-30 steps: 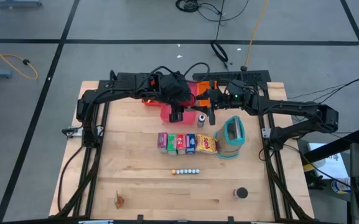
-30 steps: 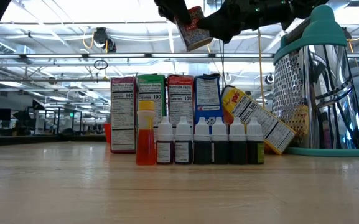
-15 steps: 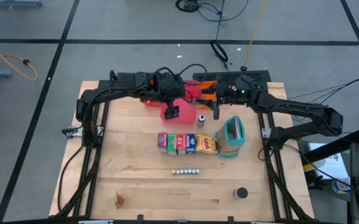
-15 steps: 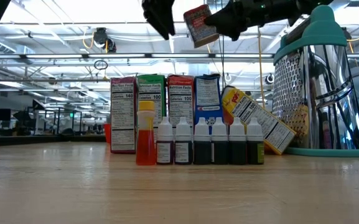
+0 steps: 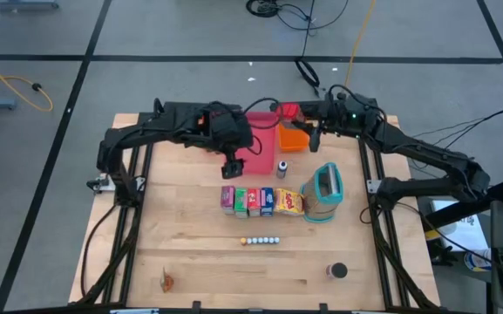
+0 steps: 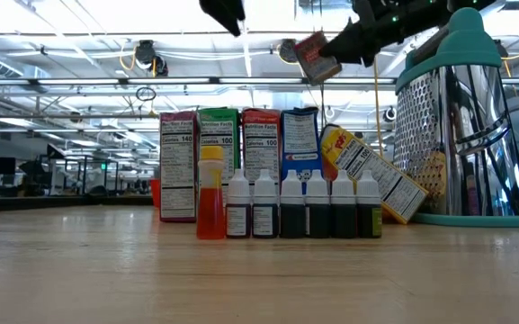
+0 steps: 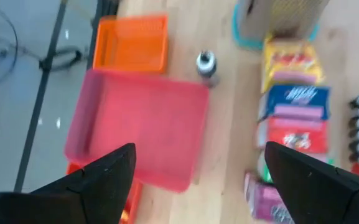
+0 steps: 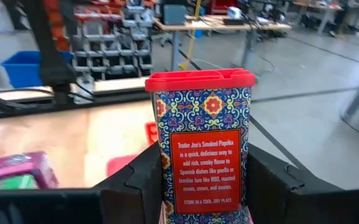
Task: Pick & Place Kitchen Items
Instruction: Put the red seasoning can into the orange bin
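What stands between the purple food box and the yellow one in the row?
In the high view, green, red and blue boxes stand between purple food box and yellow one.

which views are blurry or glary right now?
Left wrist view: smeared; pink tray and food boxes soft. Right wrist view: paprika tin label sharp, room behind soft. Low view: ceiling lights glare, bottles crisp. High view: even light.

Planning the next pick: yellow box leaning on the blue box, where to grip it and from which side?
Grip the yellow box across its narrow faces, coming from above. It tilts against the blue box on one side and the grater sits close on the other, so side approaches look blocked. Match the jaws to its lean. The open left gripper is nearer.
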Robot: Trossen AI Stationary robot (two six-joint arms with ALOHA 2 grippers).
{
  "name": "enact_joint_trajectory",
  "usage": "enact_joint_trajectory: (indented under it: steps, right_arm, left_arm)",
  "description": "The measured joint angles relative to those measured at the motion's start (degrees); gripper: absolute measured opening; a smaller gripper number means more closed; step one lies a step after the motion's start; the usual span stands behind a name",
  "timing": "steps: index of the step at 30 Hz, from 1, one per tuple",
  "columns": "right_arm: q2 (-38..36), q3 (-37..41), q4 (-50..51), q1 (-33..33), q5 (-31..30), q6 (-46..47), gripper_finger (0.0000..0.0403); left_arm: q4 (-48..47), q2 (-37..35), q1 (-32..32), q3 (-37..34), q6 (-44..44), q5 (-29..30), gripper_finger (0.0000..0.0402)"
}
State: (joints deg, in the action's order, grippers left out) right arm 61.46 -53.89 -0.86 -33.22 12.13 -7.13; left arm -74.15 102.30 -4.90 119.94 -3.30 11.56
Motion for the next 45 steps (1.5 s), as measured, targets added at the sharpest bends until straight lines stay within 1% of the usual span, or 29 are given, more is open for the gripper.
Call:
enact_joint_trajectory:
  steps: [3, 5, 8, 14, 17, 22, 26, 29, 32, 34, 41, 45]
  right_arm:
    - [-0.12, 0.00, 0.48, -2.18, 0.09, -0.03, 0.0160]
    - [-0.16, 0.01, 0.51, -3.55, 0.33, 0.11, 0.0160]
    - [-0.41, 1.71, -1.81, -5.70, 3.11, 1.49, 0.0160]
    - [-0.67, 8.40, -9.94, -9.27, 4.12, 4.09, 0.0160]
    - [-0.71, 11.42, -15.09, -11.51, 4.82, 6.76, 0.0160]
    - [-0.16, 15.58, -22.04, -14.11, 4.65, 11.27, 0.0160]
    - [1.70, 17.67, -25.65, -15.06, 4.82, 12.77, 0.0160]
    - [3.68, 17.96, -27.55, -15.27, 4.68, 13.40, 0.0160]
    - [6.09, 17.97, -28.91, -15.25, 4.63, 13.54, 0.0160]
    - [7.51, 17.97, -29.53, -15.21, 4.65, 13.50, 0.0160]
    - [13.00, 17.97, -31.77, -14.63, 4.58, 12.23, 0.0160]
    - [17.15, 17.97, -33.96, -13.95, 4.64, 12.05, 0.0160]
  left_arm:
    - [1.18, -2.85, 1.98, -2.99, 0.95, 0.35, 0.0358]
    - [3.31, -5.32, 3.22, -6.32, 1.89, 0.54, 0.0361]
    - [7.73, -9.88, 4.86, -13.79, 3.98, 1.93, 0.0361]
    - [17.39, -19.12, 7.27, -30.55, 7.91, 2.25, 0.0354]
    - [22.22, -23.39, 8.45, -37.96, 10.20, 3.62, 0.0356]
    - [29.62, -29.23, 10.31, -48.46, 13.03, 6.38, 0.0363]
    - [36.06, -32.21, 11.08, -55.44, 13.97, 7.00, 0.0358]
    - [39.72, -33.54, 11.27, -59.40, 15.05, 7.01, 0.0353]
    - [42.12, -33.47, 11.63, -61.89, 15.87, 7.03, 0.0352]
    - [41.71, -33.46, 12.13, -62.78, 16.55, 7.03, 0.0351]
    - [47.84, -33.28, 14.22, -66.07, 17.35, 7.07, 0.0351]
    - [47.91, -33.38, 15.62, -66.45, 17.36, 8.33, 0.0351]
